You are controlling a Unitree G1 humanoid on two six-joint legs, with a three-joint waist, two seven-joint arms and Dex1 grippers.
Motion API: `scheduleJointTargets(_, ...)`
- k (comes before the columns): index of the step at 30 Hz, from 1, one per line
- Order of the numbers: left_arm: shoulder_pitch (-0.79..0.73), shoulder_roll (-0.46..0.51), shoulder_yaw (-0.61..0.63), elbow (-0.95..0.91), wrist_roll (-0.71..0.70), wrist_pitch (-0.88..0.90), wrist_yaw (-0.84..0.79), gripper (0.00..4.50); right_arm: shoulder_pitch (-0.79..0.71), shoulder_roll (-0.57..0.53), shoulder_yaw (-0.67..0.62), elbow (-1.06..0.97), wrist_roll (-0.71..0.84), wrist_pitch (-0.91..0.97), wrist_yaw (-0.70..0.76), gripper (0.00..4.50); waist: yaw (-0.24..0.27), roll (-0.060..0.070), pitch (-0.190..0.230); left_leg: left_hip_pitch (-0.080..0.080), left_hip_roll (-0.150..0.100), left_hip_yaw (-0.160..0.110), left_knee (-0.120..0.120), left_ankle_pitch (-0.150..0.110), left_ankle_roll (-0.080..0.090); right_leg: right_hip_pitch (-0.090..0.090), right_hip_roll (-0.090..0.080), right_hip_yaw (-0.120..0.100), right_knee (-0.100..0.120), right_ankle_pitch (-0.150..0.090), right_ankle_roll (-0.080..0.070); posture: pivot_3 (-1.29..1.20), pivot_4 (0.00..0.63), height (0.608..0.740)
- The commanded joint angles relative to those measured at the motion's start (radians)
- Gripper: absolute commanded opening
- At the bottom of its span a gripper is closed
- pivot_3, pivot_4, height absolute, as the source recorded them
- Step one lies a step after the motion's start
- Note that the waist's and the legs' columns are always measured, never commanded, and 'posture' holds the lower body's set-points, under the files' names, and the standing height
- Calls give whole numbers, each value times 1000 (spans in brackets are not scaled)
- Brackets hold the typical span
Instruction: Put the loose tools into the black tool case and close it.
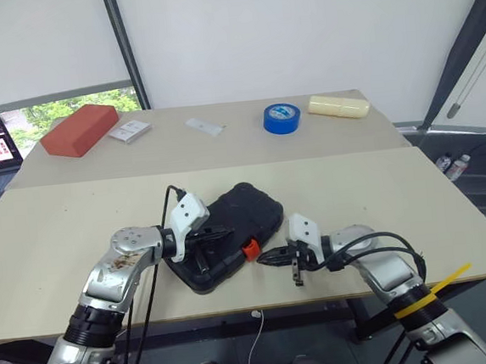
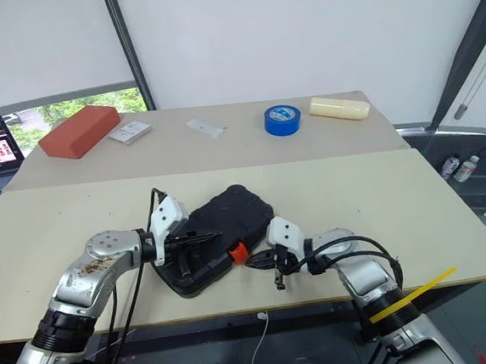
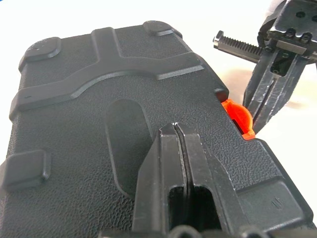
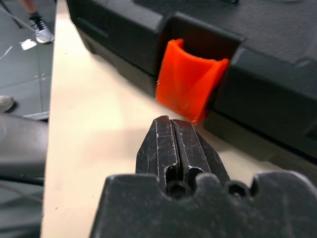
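Closest in: my right gripper (image 4: pixel 171 130), fingers pressed together with nothing between them, tips just short of the orange latch (image 4: pixel 188 79) on the black tool case (image 1: pixel 226 234). Latch flap stands tilted out from the case's front edge (can't tell whether the tips actually touch it). Case lies lid-down-shut on the near table (image 1: pixel 380 195), between my two arms, angled to the table edge. Left gripper (image 3: pixel 177 131) is also closed and empty, resting on top of the lid, pointing toward the latch side. Far table: red block (image 1: pixel 79 129), blue tape roll (image 1: pixel 282 117), a cream block (image 1: pixel 338 105), a small white box (image 1: pixel 130 131), all well apart from the case.
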Motion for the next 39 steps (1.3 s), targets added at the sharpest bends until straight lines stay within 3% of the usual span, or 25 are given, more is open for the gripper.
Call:
scheduleJointTargets(1, 51, 3, -58, 74, 44, 61, 11, 49, -31, 28, -27, 4, 3, -25, -32, 0, -1, 0, 0, 0, 0, 0, 0, 0, 0, 0, 0, 0, 0, 0, 0, 0, 150, 740)
scheduleJointTargets(10, 56, 9, -69, 68, 43, 98, 16, 49, -55, 83, -32, -16, 26, 18, -49, 0, -3, 0, 0, 0, 0, 0, 0, 0, 0, 0, 0, 0, 0, 0, 0, 0, 150, 740)
scheduleJointTargets(17, 65, 11, -67, 56, 39, 110, 23, 49, -36, 15, -30, -91, 27, 91, -6, 0, -6, 0, 0, 0, 0, 0, 0, 0, 0, -1, 0, 0, 0, 0, 0, 0, 150, 740)
scheduleJointTargets(26, 64, 9, -69, 59, 40, 109, 23, 49, -24, 7, -38, -113, 47, 90, -16, 0, -6, 0, 0, 0, 0, 0, -1, 0, 0, -1, 0, 0, -2, 0, 0, 0, 150, 740)
scheduleJointTargets(39, 64, 4, -75, 62, 35, 123, 25, 49, -61, 90, -29, -30, 26, 59, -50, 0, -21, 0, 0, 1, 0, -1, -3, 0, 0, 0, 0, 0, -2, 1, 0, 0, 150, 740)
